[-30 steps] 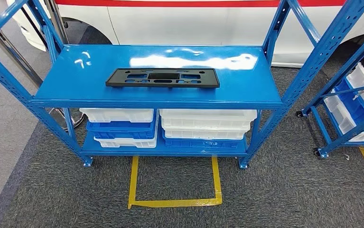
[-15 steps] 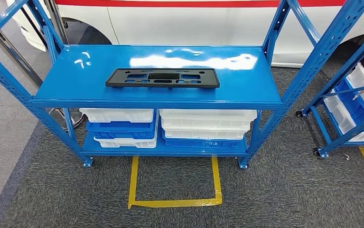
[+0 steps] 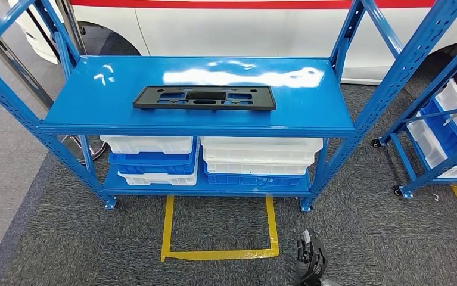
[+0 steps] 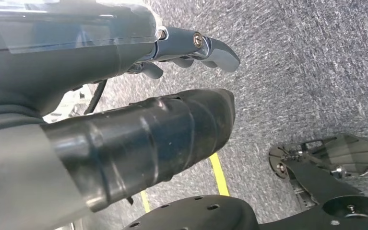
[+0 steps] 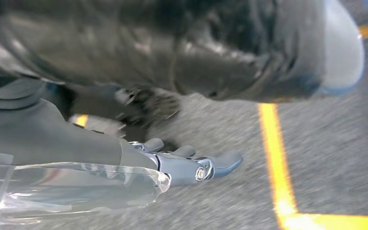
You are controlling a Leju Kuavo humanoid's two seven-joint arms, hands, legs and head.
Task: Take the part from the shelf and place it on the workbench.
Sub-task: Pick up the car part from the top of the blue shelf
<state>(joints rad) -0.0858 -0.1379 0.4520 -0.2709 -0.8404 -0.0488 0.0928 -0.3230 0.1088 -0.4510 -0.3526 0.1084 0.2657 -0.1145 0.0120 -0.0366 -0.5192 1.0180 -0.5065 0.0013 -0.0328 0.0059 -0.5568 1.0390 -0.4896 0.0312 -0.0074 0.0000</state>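
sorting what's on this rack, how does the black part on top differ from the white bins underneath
The black part is one flat, thin plate with cut-out holes; the white bins are deeper tubs, several of them, stacked with blue ones. The part lies alone on the top shelf, in the open; the bins sit on the bottom shelf, under it. Both are long rectangles lined up along the rack.

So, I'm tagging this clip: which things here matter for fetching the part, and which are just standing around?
Job:
black flat part, lying on the top board
blue shelf that bears it
right hand, low over the carpet, holding nothing
left hand, holding nothing

Just there:
white and blue bins on the lower board
yellow floor tape
second blue rack
white vehicle behind
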